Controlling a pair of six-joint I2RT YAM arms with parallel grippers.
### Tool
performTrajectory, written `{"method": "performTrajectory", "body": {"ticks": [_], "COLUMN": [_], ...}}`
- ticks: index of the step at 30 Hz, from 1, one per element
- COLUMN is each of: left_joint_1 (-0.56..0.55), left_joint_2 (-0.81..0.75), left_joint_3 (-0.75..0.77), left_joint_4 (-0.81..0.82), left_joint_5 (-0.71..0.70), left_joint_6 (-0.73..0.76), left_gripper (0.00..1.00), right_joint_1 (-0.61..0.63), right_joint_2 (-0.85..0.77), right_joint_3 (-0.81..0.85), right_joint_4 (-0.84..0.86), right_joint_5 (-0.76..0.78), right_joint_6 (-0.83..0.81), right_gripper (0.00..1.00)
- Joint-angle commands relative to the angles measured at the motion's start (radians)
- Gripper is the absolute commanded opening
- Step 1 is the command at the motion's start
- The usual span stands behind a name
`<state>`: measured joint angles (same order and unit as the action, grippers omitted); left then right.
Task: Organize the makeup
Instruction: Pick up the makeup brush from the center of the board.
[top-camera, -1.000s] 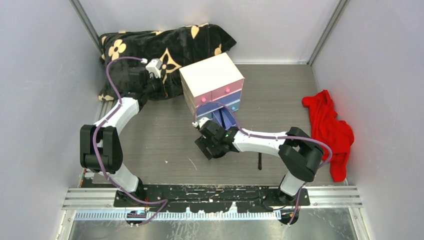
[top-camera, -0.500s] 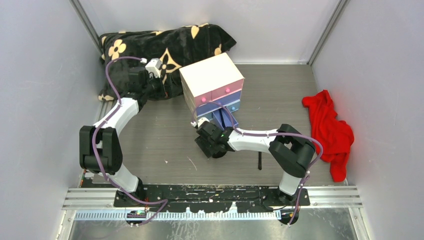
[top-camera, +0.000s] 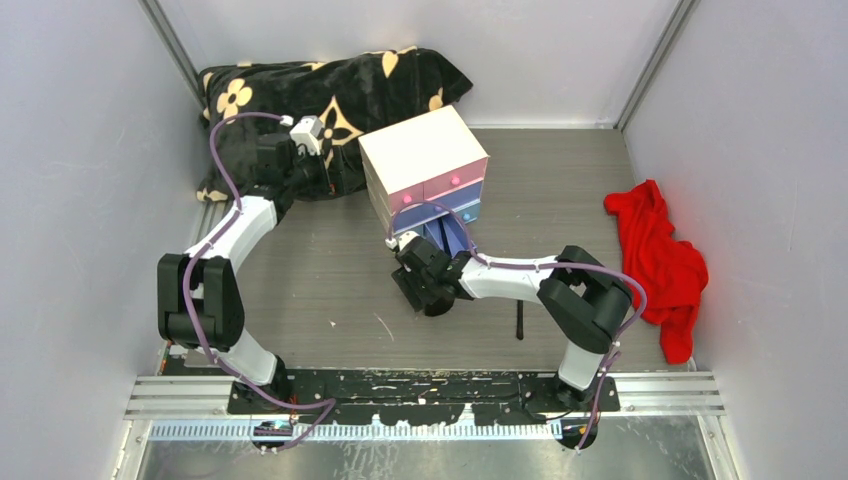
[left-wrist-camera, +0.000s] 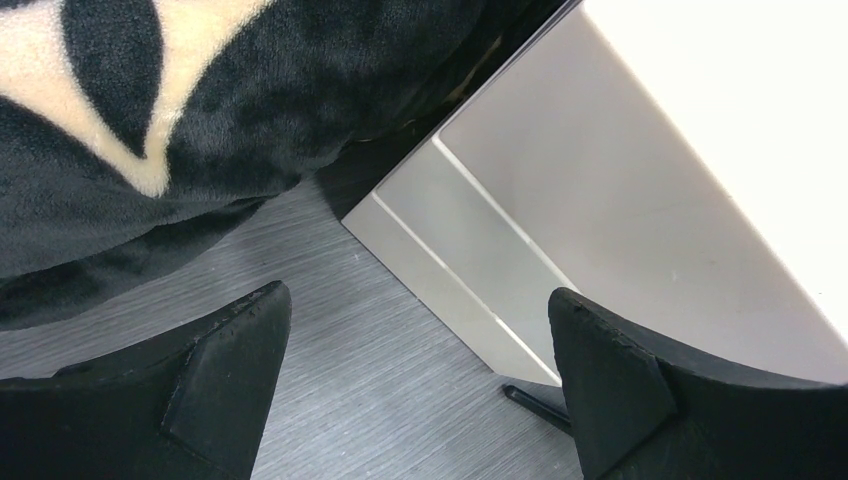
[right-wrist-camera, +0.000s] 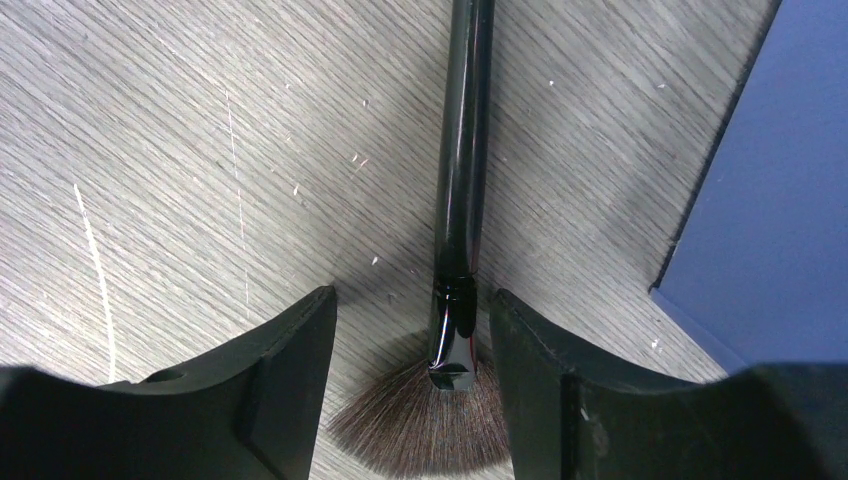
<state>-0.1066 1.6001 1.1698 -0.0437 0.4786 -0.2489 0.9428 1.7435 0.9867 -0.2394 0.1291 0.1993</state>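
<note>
A fan brush (right-wrist-camera: 462, 180) with a glossy black handle lies on the grey table, its brown bristles (right-wrist-camera: 420, 430) spread between my right gripper's fingers. My right gripper (right-wrist-camera: 411, 300) straddles the ferrule, open, with a gap on each side. From above, that gripper (top-camera: 425, 285) sits just in front of the cream drawer box (top-camera: 422, 150). My left gripper (left-wrist-camera: 418, 295) is wide open and empty over the table by the box's corner (left-wrist-camera: 620, 200). A thin black stick (left-wrist-camera: 535, 403) pokes out beside its right finger. Another thin black stick (top-camera: 519, 323) lies near the right arm.
A blue drawer (right-wrist-camera: 780, 200) stands pulled out of the box, right of the brush. A black blanket with cream flowers (top-camera: 330, 90) is heaped at the back left, next to my left gripper (top-camera: 325, 170). A red cloth (top-camera: 660, 262) lies at the right wall.
My right gripper's jaws have narrowed around the brush, and the wrist has shifted slightly toward the box. The left arm has not moved.
</note>
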Motion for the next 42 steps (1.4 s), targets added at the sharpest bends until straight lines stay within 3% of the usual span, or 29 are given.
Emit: {"method": "performTrajectory", "body": {"ticks": [1, 6, 9, 12, 15, 18, 26, 32, 42], "left_joint_1": [-0.004, -0.005, -0.003, -0.003, -0.002, -0.002, -0.003, -0.002, -0.002], "left_joint_2": [-0.055, -0.057, -0.061, -0.065, -0.07, -0.071, -0.086, -0.099, -0.1], "left_joint_3": [-0.002, -0.002, -0.003, -0.005, -0.003, 0.001, -0.006, -0.008, -0.003], "left_joint_4": [0.02, 0.022, 0.022, 0.021, 0.022, 0.021, 0.035, 0.045, 0.05], "left_joint_5": [-0.006, -0.008, -0.008, -0.013, -0.013, -0.011, -0.005, 0.003, 0.016], "left_joint_6": [0.024, 0.024, 0.026, 0.029, 0.029, 0.027, 0.014, 0.002, -0.007], "left_gripper": [1.0, 1.0, 1.0, 1.0, 1.0, 1.0, 1.0, 1.0, 1.0], "right_joint_1": [-0.01, -0.012, -0.012, -0.013, -0.013, -0.013, -0.018, -0.13, -0.265], "right_joint_2": [0.041, 0.035, 0.03, 0.027, 0.025, 0.017, -0.17, -0.288, -0.212], "right_joint_3": [-0.025, -0.01, -0.013, -0.013, -0.014, -0.008, 0.069, 0.186, 0.426], "right_joint_4": [-0.089, -0.146, -0.167, -0.183, -0.199, -0.223, -0.404, -0.542, -0.716], "right_joint_5": [0.001, 0.036, 0.04, 0.034, 0.033, 0.022, 0.001, -0.087, -0.145], "right_joint_6": [-0.003, 0.008, 0.014, 0.023, 0.032, 0.041, 0.051, 0.021, -0.064], "right_gripper": [0.63, 0.63, 0.56, 0.38, 0.11, 0.03, 0.01, 0.01, 0.02]}}
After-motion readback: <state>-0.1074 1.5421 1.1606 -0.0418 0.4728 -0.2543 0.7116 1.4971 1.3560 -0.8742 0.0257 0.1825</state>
